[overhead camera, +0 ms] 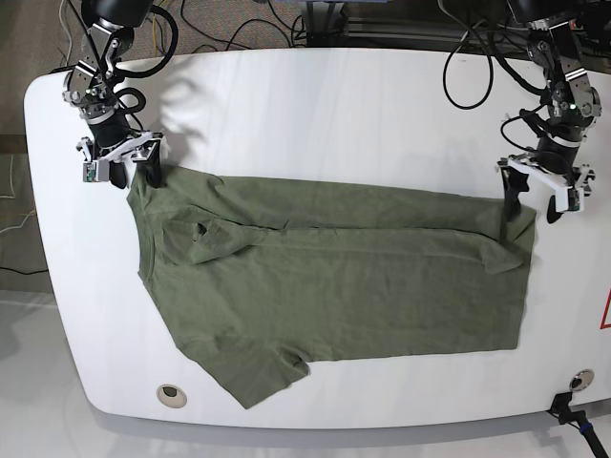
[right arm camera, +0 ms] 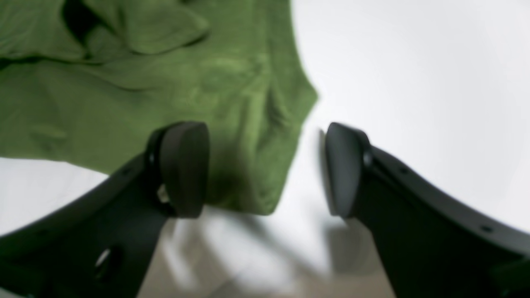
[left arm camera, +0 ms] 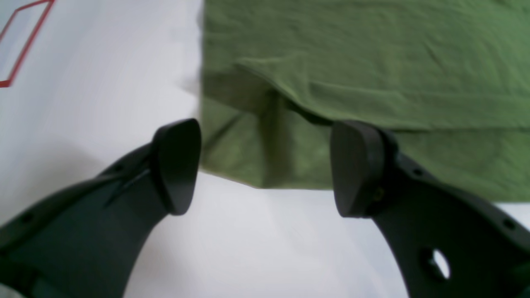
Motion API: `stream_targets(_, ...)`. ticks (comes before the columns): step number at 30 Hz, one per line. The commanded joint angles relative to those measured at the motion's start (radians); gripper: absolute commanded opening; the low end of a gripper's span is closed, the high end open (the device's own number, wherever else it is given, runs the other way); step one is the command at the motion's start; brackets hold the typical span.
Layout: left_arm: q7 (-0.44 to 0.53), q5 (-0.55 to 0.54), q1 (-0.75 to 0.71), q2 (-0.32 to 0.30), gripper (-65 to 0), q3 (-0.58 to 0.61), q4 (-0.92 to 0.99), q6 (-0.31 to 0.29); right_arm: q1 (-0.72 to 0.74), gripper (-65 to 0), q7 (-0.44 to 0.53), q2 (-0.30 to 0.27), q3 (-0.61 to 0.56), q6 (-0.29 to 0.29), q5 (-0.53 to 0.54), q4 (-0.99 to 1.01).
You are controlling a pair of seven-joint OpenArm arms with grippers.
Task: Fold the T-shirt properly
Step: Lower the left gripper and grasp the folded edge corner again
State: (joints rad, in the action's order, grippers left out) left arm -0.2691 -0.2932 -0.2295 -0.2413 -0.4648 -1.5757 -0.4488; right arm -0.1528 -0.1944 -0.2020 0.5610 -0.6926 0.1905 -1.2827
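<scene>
So the T-shirt point(overhead camera: 334, 277) is lying spread across the middle of the white counter point(overhead camera: 315, 105), one long edge already folded over. My left gripper point(overhead camera: 539, 196) is at its 3 o'clock corner, my right gripper point(overhead camera: 122, 164) at the 10 o'clock corner. Both are wide apart and holding nothing.

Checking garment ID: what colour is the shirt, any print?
Plain olive green shirt, no print; base view.

Bright, even overhead light; soft shadows under arms on the table point(overhead camera: 315, 105). Base view sharp. Both wrist views blurry, white washed out.
</scene>
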Motion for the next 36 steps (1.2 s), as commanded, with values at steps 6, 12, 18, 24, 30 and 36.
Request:
stream_targets(6, 0.024, -0.016, 0.011, -0.016, -19.4, -0.016, -0.015, 0.005, 0.002, -22.6, -0.021, 0.009, 0.0, -0.005, 0.002, -0.024)
stream_targets(12, 0.024, -0.018, 0.011, -0.016, -19.4, -0.016, -0.013, 0.005, -0.014, -36.1, -0.021, 0.011, -0.029, -0.005, 0.005, -0.027)
stream_targets(18, 0.024, -0.018, 0.012, -0.016, -19.4, -0.018, -0.009, 0.005, -0.014, -65.0, -0.02, 0.011, -0.037, -0.002, 0.004, -0.025)
stream_targets(24, 0.023, -0.019, 0.075, -0.016, -19.4, -0.019, 0.117, 0.005, -0.012, -65.0, -0.02, 0.011, -0.037, 0.0, 0.002, -0.025)
stream_targets(30, 0.023, -0.019, 0.137, -0.017, -19.4, -0.018, 0.243, 0.005, -0.015, -65.0, -0.02, 0.011, -0.037, 0.0, 0.002, -0.025)
stream_targets(36, 0.024, -0.014, 0.172, -0.02, -19.4, -0.018, 0.297, 0.008, -0.015, -65.0, -0.02, 0.011, -0.037, 0.0, 0.002, -0.025)
